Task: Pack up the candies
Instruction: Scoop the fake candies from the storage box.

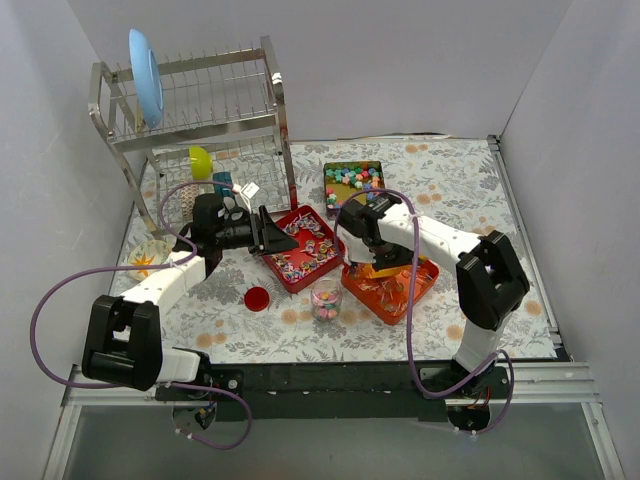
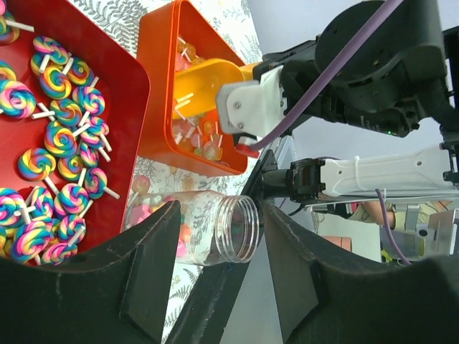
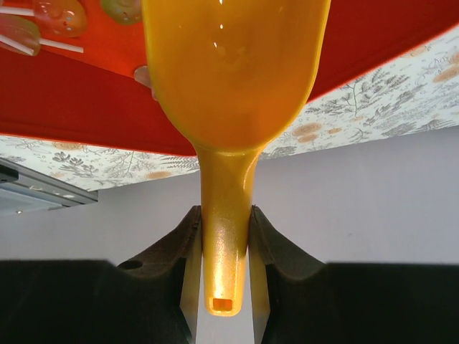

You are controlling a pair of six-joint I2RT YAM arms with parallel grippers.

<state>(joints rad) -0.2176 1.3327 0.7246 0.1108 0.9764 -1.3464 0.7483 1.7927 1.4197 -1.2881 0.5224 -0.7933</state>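
Observation:
My right gripper (image 1: pixel 366 256) (image 3: pixel 224 247) is shut on the handle of the yellow scoop (image 3: pixel 231 86), whose bowl is down in the orange tray (image 1: pixel 415 295) of clear-wrapped reddish candies (image 3: pixel 59 16). My left gripper (image 1: pixel 268 236) (image 2: pixel 219 276) is open and empty, over the near-left edge of the red tray (image 1: pixel 288 275) of striped lollipop candies (image 2: pixel 56 147). An open clear jar (image 1: pixel 325 299) (image 2: pixel 215 231) holding some pastel pieces stands between the two trays, in line with the left jaws but beyond them. Pastel chunky candies fill a dark tray (image 1: pixel 352 183) at the back.
The round red lid (image 1: pixel 257 298) lies on the cloth left of the jar. A metal dish rack (image 1: pixel 200 120) with a blue plate stands at the back left. A small bowl (image 1: pixel 148 258) sits at the left edge. Grey walls close both sides.

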